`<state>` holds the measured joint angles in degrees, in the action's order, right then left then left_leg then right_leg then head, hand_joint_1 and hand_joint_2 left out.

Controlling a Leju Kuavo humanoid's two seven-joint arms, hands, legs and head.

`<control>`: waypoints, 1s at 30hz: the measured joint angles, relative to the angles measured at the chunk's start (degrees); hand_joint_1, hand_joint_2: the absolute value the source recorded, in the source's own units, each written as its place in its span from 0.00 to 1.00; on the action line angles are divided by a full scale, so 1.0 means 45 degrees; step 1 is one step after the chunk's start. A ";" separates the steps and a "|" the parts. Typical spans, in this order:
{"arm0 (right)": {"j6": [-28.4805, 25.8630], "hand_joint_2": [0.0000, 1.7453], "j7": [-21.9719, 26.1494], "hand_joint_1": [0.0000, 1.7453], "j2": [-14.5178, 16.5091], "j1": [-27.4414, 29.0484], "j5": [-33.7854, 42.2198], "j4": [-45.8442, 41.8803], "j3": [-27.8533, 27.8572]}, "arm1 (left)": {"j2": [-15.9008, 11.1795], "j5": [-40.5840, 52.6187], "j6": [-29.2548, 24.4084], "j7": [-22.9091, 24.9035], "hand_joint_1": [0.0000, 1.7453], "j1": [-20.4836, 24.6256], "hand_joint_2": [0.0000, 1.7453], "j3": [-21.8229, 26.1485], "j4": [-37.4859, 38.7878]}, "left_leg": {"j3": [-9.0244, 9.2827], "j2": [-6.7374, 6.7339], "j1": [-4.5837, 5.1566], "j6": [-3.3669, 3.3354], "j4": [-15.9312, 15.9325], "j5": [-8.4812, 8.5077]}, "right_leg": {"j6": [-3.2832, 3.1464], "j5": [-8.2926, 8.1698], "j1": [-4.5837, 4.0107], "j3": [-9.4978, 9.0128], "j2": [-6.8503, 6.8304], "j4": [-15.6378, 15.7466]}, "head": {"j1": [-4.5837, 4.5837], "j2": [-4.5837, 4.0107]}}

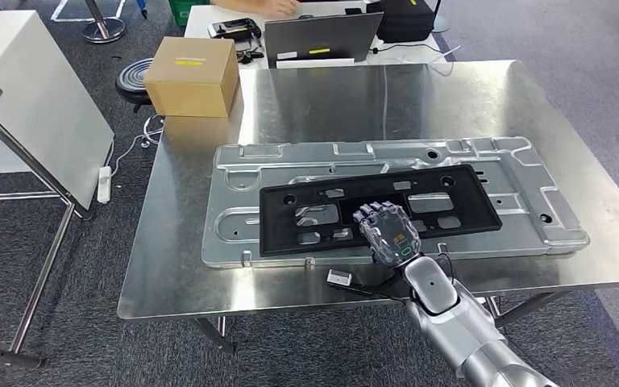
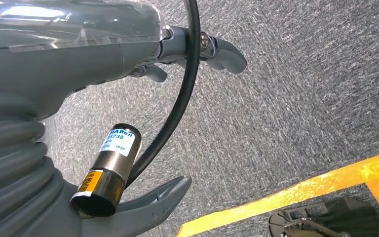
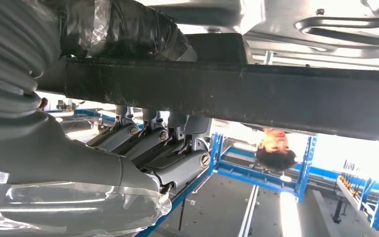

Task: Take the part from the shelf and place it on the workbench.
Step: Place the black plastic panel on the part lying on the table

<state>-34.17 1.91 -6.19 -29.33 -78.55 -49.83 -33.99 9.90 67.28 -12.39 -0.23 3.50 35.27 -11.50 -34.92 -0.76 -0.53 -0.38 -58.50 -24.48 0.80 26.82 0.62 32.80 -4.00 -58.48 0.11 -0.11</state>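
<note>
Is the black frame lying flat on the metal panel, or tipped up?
Tipped up: the black frame is held at a tilt over the metal panel, with the right hand gripping its near edge.

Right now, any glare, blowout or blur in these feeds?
Head view: sharp, soft reflections on the steel workbench, black part readable. Right wrist view: background blown out, the part's edge in silhouette above the right hand. Left wrist view: glare on the left hand cover, carpet sharp.

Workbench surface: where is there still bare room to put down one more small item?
The far half of the workbench is bare, between the cardboard box and the right edge. A bare strip also runs left of the silver panel. The middle is crowded: the black part is held over the panel in the right hand.
</note>
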 joint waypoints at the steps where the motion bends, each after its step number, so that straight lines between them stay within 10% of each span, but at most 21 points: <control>1: 0.0002 1.00 0.0001 0.95 -0.0011 -0.0004 -0.0013 0.0024 -0.0002 | 0.0000 -0.0008 -0.0001 -0.0006 0.00 -0.0005 1.00 0.0006 0.0000 | 0.0000 0.0000 0.0000 0.0000 0.0000 0.0000 | 0.0000 0.0000 0.0000 0.0000 0.0000 0.0000 | 0.0000 0.0000; 21: -0.0032 1.00 0.0149 0.95 -0.0023 -0.0001 0.0177 0.0203 -0.0058 | -0.0096 0.0144 0.0009 -0.0139 0.00 -0.0047 1.00 0.0095 0.0000 | -0.0002 0.0000 0.0000 0.0000 0.0000 0.0000 | 0.0000 0.0000 0.0001 0.0002 0.0000 -0.0001 | 0.0000 0.0000; 25: -0.0064 1.00 0.0149 0.00 -0.0023 0.0006 0.0218 0.0203 -0.0103 | -0.0164 0.0261 0.0069 -0.0484 0.00 -0.0049 1.00 0.0095 0.0000 | -0.0002 -0.0001 0.0000 0.0000 0.0000 0.0000 | 0.0000 0.0000 0.0001 0.0004 0.0001 -0.0001 | 0.0000 0.0000; 30: -0.0075 1.00 0.0191 0.00 -0.0023 0.0005 0.0296 0.0200 -0.0112 | -0.0215 0.0363 -0.0051 -0.0621 0.00 -0.0050 1.00 0.0095 0.0000 | -0.0001 -0.0002 -0.0001 0.0000 0.0000 0.0000 | 0.0000 0.0000 0.0001 0.0003 0.0002 -0.0001 | 0.0000 0.0000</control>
<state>-34.51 2.77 -6.29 -29.31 -77.21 -48.93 -34.49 8.93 68.91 -12.62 -3.03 3.27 35.69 -11.50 -34.93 -0.77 -0.53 -0.38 -58.50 -24.48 0.80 26.82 0.62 32.81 -3.99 -58.48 0.11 -0.11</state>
